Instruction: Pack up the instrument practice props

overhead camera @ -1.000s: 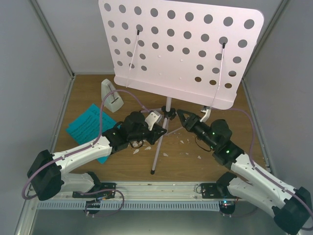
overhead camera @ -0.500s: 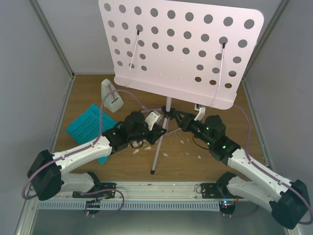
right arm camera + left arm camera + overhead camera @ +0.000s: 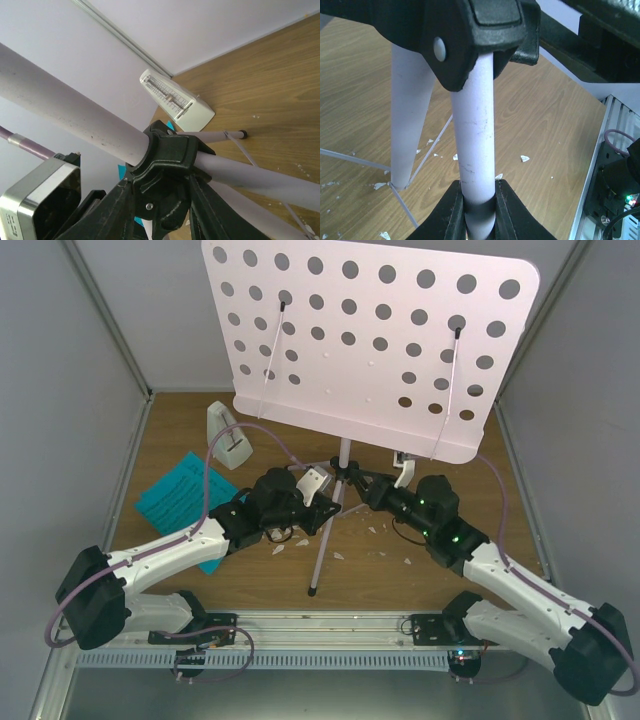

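Observation:
The pale pink music stand stands upright mid-table, its perforated desk (image 3: 370, 340) high at the back. My left gripper (image 3: 325, 495) is shut on one tripod leg (image 3: 475, 125), the tube pinched between both pads (image 3: 479, 192). My right gripper (image 3: 362, 485) comes from the right and its jaws hug the black collar (image 3: 170, 150) where the legs meet the pole, fingers still closing on both sides (image 3: 160, 187). The white pyramid metronome (image 3: 228, 435) stands at the back left, also seen in the right wrist view (image 3: 175, 100). Cyan sheet-music pages (image 3: 180, 495) lie flat at the left, partly under my left arm.
Small white crumbs (image 3: 385, 530) are scattered on the wooden tabletop under and to the right of the stand. Grey walls close in the table on the left, right and back. A metal rail (image 3: 320, 625) runs along the near edge by the arm bases.
My right gripper has moved left and down against the stand's black collar and its jaws are closing round it. The left gripper and the stand have not moved.

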You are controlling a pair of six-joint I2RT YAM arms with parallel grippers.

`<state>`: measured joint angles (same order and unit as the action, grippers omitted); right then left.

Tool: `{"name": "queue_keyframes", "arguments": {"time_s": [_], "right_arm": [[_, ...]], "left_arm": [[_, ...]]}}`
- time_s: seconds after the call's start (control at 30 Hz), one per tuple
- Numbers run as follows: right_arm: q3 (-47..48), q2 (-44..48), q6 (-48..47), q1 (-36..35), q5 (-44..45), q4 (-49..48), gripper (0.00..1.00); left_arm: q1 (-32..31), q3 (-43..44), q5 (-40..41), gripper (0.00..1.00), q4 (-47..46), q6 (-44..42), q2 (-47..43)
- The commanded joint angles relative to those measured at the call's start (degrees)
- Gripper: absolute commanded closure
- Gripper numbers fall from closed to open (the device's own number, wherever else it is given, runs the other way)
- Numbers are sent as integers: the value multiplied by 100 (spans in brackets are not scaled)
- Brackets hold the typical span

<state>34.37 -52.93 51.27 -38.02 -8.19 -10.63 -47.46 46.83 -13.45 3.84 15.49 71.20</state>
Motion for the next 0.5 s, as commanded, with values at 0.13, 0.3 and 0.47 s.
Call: {"name": "queue_keyframes", "arguments": {"time_s": [0.13, 0.3, 0.47], "right_arm": [[-137, 64, -116, 5, -170, -237, 77], [-107, 64, -689, -1, -238, -245, 87], [-48, 134, -2087, -71, -165, -112, 89]], "left_arm": [[35, 120, 221, 100, -134, -263, 74], [35, 116, 233, 100, -122, -273, 65], [35, 121, 229, 100, -125, -274, 68]]}}
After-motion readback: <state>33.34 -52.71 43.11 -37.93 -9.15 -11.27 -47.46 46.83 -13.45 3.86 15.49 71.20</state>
